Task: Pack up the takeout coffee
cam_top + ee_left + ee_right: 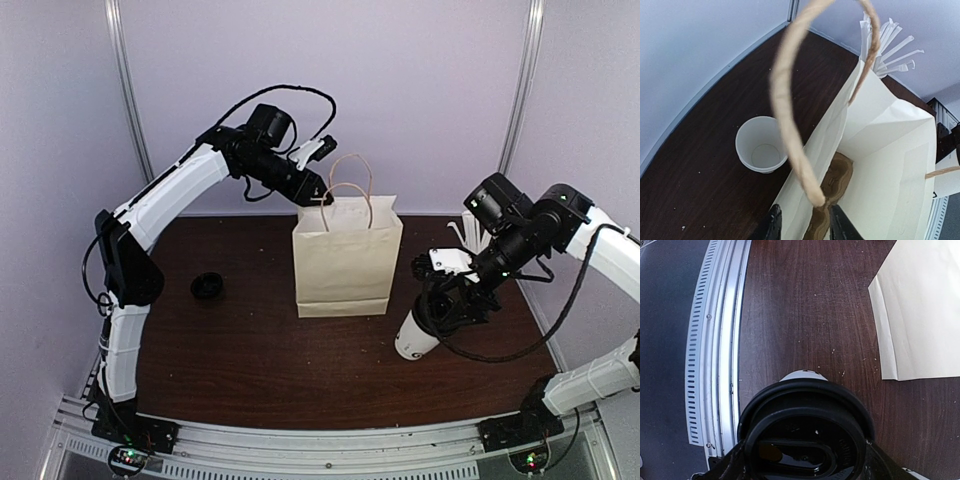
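My right gripper point(450, 305) is shut on a takeout coffee point(418, 333), a white cup with a black lid point(805, 440), and holds it tilted to the right of the paper bag point(345, 260). Its fingers point(722, 467) press both sides of the lid. My left gripper point(318, 198) is open at the bag's top left rim, and its fingers point(772, 225) straddle the bag wall point(805, 165). A brown pulp carrier point(840, 175) lies in the bag. A lidless white cup point(761, 150) stands behind the bag.
A loose black lid point(208, 287) lies on the table left of the bag. A white cup of long white sticks point(472, 233) stands at the back right, also seen in the left wrist view point(890, 42). The bag's handles stand up just right of the left gripper.
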Tool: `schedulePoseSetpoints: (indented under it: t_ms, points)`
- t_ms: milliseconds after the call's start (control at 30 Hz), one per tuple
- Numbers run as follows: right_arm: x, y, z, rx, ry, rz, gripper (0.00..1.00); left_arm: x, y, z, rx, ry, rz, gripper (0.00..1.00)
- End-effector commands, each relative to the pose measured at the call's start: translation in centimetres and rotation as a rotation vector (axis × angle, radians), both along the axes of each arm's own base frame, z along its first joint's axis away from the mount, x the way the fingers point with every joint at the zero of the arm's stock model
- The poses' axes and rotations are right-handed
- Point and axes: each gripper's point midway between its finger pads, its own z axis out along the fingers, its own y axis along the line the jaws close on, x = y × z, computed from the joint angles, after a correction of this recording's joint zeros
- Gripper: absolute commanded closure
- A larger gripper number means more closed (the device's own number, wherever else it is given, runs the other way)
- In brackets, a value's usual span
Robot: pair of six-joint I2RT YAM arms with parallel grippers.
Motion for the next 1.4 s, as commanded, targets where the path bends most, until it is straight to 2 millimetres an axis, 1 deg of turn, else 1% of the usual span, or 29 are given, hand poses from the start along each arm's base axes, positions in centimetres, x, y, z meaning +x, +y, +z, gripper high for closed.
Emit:
schedulePoseSetpoints:
  t_ms: [0,100,133,167,200,300,333,433,533,600,633,733,800,867,900,1000,1100,1167,1233,1300,1367]
  points:
    - [-0.4,0.0,0.0,0.006,0.04,-0.007,0.39,0.2,-1.0,1.2,-0.055,-0.047,-0.06,0.67]
    - [-0.3,0.0,0.1,0.0,0.041,-0.008,0.39,-0.2,-1.3,1.4,-0.067,-0.06,-0.097,0.69]
    - [-0.3,0.0,0.2,0.001,0.04,-0.009,0.39,-0.2,-1.3,1.6,-0.07,-0.068,-0.102,0.74]
    - [-0.2,0.0,0.5,0.002,0.036,-0.011,0.39,-0.1,-1.3,1.7,-0.07,-0.074,-0.103,0.83]
    - [-0.2,-0.1,0.7,0.004,0.033,-0.013,0.39,-0.1,-1.3,1.9,-0.071,-0.081,-0.103,0.9]
    - [0.1,-0.3,1.7,0.01,0.011,-0.021,0.39,-0.1,-1.3,2.2,-0.074,-0.096,-0.107,0.96]
    - [0.3,-0.4,2.1,0.015,0.001,-0.027,0.4,-0.3,-1.2,2.5,-0.076,-0.1,-0.111,1.0]
    - [0.8,-1.0,3.2,0.028,-0.027,-0.048,0.4,-0.9,-1.0,3.2,-0.072,-0.114,-0.113,1.0]
    - [1.3,-1.5,5.0,0.064,-0.062,-0.074,0.4,-2.6,-0.7,4.1,-0.059,-0.132,-0.13,1.0]
    - [1.4,-1.7,6.8,0.104,-0.088,-0.084,0.4,-4.6,-0.2,4.9,-0.046,-0.153,-0.154,1.0]
    - [1.4,-1.8,7.9,0.125,-0.105,-0.086,0.4,-5.6,-0.3,5.0,-0.033,-0.164,-0.169,1.0]
    - [0.6,-2.0,11.4,0.194,-0.148,-0.08,0.4,-7.7,0.0,5.7,-0.011,-0.218,-0.192,1.0]
    - [0.1,-2.2,13.3,0.228,-0.19,-0.08,0.4,-8.9,0.0,6.2,-0.005,-0.24,-0.206,1.0]
    - [-0.1,-2.5,14.9,0.259,-0.224,-0.084,0.4,-10.3,-0.4,6.4,0.0,-0.26,-0.231,1.0]
    - [0.1,-2.7,15.4,0.264,-0.243,-0.089,0.4,-10.9,-0.6,6.5,0.011,-0.28,-0.238,1.0]
    - [0.8,-2.8,16.1,0.261,-0.289,-0.1,0.39,-12.6,-1.4,6.1,0.054,-0.338,-0.256,1.0]
    - [0.7,-2.9,17.1,0.27,-0.313,-0.094,0.39,-13.8,-2.0,5.4,0.085,-0.356,-0.263,1.0]
    - [0.5,-3.2,17.7,0.279,-0.332,-0.097,0.39,-14.0,-2.1,4.9,0.106,-0.369,-0.254,1.0]
    - [0.2,-3.5,18.1,0.288,-0.352,-0.104,0.39,-13.8,-1.9,4.4,0.12,-0.379,-0.233,1.0]
    - [0.0,-3.6,18.3,0.297,-0.358,-0.11,0.39,-13.7,-1.6,4.5,0.117,-0.393,-0.215,1.0]
    - [-0.2,-3.5,18.4,0.312,-0.349,-0.107,0.39,-14.0,-1.4,4.6,0.103,-0.389,-0.208,1.0]
